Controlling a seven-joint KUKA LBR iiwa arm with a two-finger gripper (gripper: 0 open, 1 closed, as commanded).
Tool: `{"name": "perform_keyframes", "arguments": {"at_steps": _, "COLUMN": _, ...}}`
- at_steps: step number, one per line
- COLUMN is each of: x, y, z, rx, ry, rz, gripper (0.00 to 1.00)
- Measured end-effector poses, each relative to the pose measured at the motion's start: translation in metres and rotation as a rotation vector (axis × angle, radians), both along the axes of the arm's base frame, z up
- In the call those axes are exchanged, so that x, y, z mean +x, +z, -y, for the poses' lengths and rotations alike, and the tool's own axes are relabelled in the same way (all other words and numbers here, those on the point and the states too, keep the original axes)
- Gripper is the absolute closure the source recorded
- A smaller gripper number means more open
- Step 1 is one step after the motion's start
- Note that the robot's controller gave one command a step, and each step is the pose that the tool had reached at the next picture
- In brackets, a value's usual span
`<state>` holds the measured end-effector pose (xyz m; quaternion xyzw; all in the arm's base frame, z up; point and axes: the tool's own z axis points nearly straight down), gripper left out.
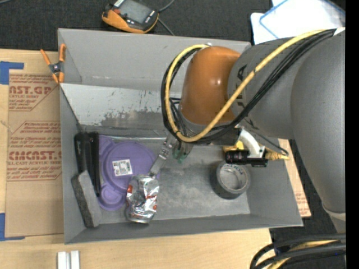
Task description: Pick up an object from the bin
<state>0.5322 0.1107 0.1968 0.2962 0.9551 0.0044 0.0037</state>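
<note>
I see the end effector (173, 152) low in the middle of the bin (112, 55), tucked under the arm's orange cover (208, 83), with yellow and black cables (168, 88) looping round that cover on its left. From this angle I cannot tell whether the end effector is released or clenched, and I see nothing that I could call gripped. The thing nearest to it is a purple plate (134, 153) with a white label, lying flat on the bin floor in the left half. The end effector sits just at the plate's right edge, and I cannot tell if it touches it. Below and to the left of the end effector in the frame, near the bin's lower wall, lies a crushed can (142, 199), silver with red marks, overlapping the plate's lower right rim. To the left of the plate a long black thing (87, 156) lies along the bin's left side, and a grey foam block (84, 198) rests in the lower left corner beside it. To the right of the end effector, apart from it, a roll of grey tape (231, 179) lies flat on the floor. Just above the roll lies a yellow and black tool (247, 157), partly under the arm.
</note>
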Motion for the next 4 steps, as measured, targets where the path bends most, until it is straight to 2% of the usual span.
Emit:
{"name": "perform_keyframes", "arguments": {"at_steps": 1, "x": -0.009, "y": -0.081, "z": -0.026, "rx": -0.002, "ry": 0.128, "rz": -0.009, "gripper": 0.00}}
{"name": "perform_keyframes", "arguments": {"at_steps": 2, "x": 0.008, "y": -0.061, "z": -0.001, "rx": 0.002, "ry": -0.227, "rz": 0.003, "gripper": 0.00}}
{"name": "perform_keyframes", "arguments": {"at_steps": 3, "x": 0.002, "y": -0.061, "z": -0.004, "rx": 0.002, "ry": -0.269, "rz": 0.003, "gripper": 0.00}}
{"name": "perform_keyframes", "arguments": {"at_steps": 4, "x": 0.020, "y": -0.107, "z": -0.025, "rx": 0.002, "ry": -0.256, "rz": 0.003, "gripper": 0.00}}
